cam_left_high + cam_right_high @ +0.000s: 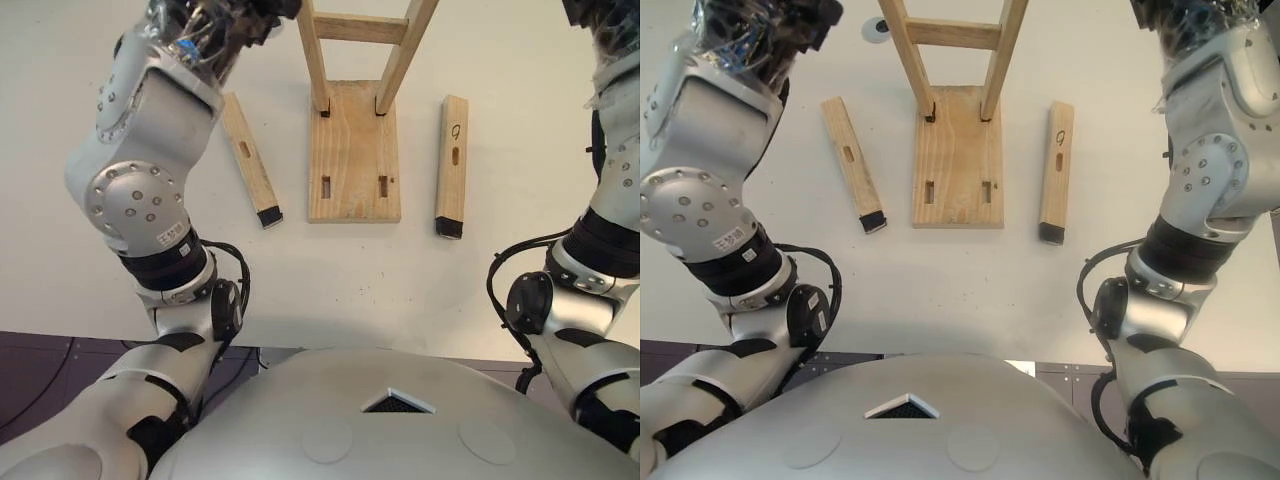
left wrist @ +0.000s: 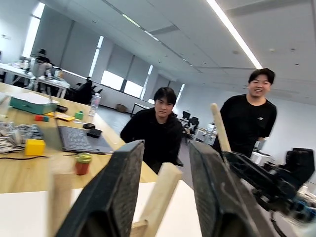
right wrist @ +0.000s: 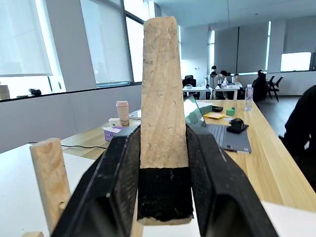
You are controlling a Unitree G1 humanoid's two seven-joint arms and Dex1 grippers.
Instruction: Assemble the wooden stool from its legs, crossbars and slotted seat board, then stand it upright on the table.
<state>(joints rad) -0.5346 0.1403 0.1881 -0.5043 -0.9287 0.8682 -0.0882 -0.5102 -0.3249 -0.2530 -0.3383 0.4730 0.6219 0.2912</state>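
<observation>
Stool roughly half built, by judgement.
- Near slots (image 1: 326,186) of seat board (image 1: 354,170): empty.
- Two loose legs (image 1: 250,158) (image 1: 453,165): flat on bench (image 1: 500,280), flanking board.
- Far slots: left upright leg (image 1: 312,50), right upright leg (image 1: 400,60), crossbar (image 1: 362,28) seated.
- Right end effector (image 3: 163,143): clamped on a separate wooden piece.
- Left end effector (image 2: 165,148): part open and empty.

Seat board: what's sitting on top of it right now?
Two legs, joined by a crossbar, stand in the far slots of the board; the right tool grips a separate wooden piece. Both near slots are empty. The leg ends inside the slots are hidden.
</observation>
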